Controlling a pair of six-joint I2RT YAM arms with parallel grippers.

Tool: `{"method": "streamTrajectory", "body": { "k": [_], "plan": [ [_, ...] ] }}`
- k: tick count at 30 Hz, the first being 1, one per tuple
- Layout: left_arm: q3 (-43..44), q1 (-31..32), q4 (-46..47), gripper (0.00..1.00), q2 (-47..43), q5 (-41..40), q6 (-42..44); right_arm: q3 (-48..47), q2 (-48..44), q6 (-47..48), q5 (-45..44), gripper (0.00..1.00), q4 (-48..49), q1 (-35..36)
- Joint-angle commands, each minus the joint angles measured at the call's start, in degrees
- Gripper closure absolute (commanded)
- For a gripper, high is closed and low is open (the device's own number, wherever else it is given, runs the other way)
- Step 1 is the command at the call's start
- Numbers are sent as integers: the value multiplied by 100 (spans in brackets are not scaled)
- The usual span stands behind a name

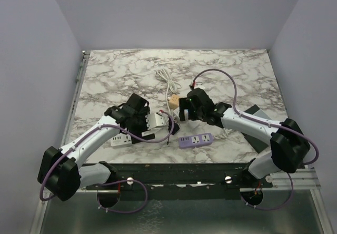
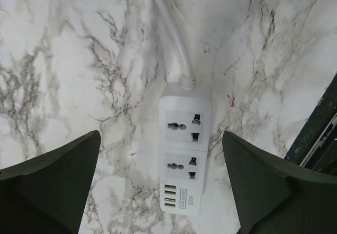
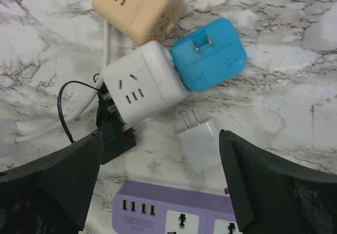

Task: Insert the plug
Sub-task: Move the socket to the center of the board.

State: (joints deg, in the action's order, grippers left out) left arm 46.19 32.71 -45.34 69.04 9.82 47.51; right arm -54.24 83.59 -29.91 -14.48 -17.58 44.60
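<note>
white plug between spread jaws of right gripper — untouched

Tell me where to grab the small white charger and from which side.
Grip the white charger across its two long sides, coming straight down from above. It lies flat on the table, prongs pointing toward the white cube socket, so the rear half is probably the clearest hold.

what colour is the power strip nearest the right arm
The flat plastic power strip is lilac purple; right wrist view.
</note>
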Motion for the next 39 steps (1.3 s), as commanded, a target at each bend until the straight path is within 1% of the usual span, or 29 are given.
{"method": "streamTrajectory", "body": {
  "k": [1, 6, 11, 15, 21, 22, 25, 29, 32, 33, 35, 39],
  "plan": [
    [583, 12, -258, 1, -225, 467, -585, -404, 477, 303, -9, 5, 372, 174],
    [1091, 16, -281, 1, -176, 633, -899, -709, 965, 491, -275, 7, 472, 250],
    [1295, 7, -265, 1, -219, 679, -949, -781, 1264, 648, -507, 13, 610, 260],
    [1168, 7, -284, 1, -353, 591, -810, -765, 1459, 680, -467, 18, 699, 281],
    [600, 7, -362, 1, -545, 287, -239, -648, 1676, 688, -465, 25, 781, 356],
    [499, 6, -371, 1, -548, 219, -149, -623, 1673, 681, -487, 27, 794, 356],
    [189, 7, -386, 1, -562, 29, 111, -589, 1615, 750, -662, 39, 778, 356],
    [-211, 7, -335, 1, -527, -308, 463, -551, 1291, 941, -987, 55, 693, 357],
    [-430, 7, -248, 1, -482, -510, 645, -474, 906, 1041, -1097, 71, 612, 356],
    [-476, 7, -245, 1, -475, -525, 717, -436, 797, 1060, -1104, 73, 577, 356],
    [-533, 8, -226, 1, -449, -546, 793, -349, 574, 1053, -1028, 75, 493, 356],
    [-766, 7, -121, 1, -442, -697, 978, -25, 31, 1017, -565, 84, 340, 377]
  ]
}}
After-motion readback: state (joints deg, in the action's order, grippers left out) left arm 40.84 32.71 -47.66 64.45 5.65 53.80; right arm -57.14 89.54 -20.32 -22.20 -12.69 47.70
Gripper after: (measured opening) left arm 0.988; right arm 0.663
